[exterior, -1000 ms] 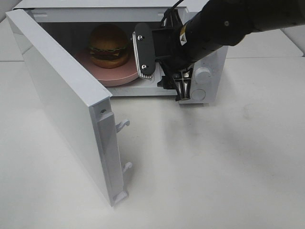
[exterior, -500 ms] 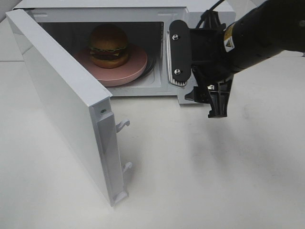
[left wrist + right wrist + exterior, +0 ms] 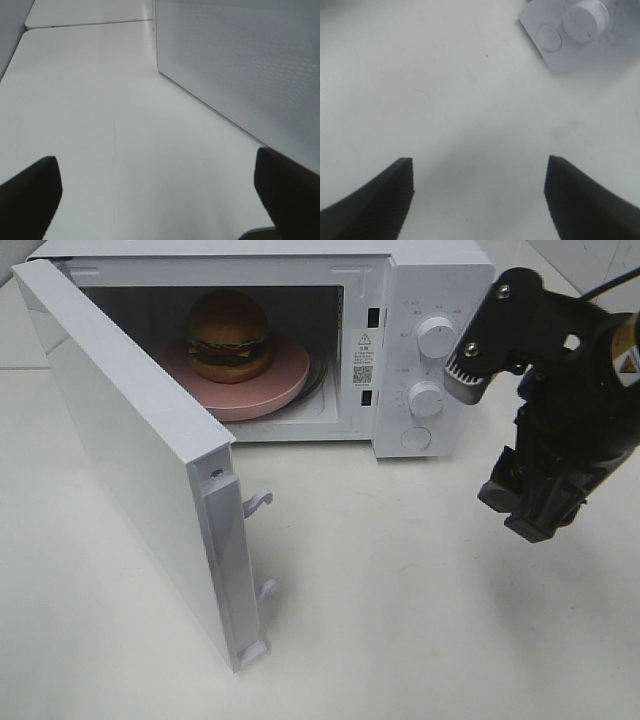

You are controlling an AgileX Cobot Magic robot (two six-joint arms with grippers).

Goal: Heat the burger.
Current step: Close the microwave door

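Right hand [image 3: 500,445] withdrawn rightward from the microwave [image 3: 420,300], fingers apart, empty | burger [image 3: 228,335] seated inside | we judge: shut door [image 3: 130,460] next.

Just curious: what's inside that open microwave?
A burger on a pink plate. The plate covers the floor under it; the open door hides the front-left corner.

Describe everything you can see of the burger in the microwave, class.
The burger is round and whole, with a glossy golden-brown bun, frilly green lettuce, a dark patty and a yellow-orange layer. It stands upright on a flat pink plate, set toward the plate's back, inside the white microwave, whose door is open. Only the plate touches it.
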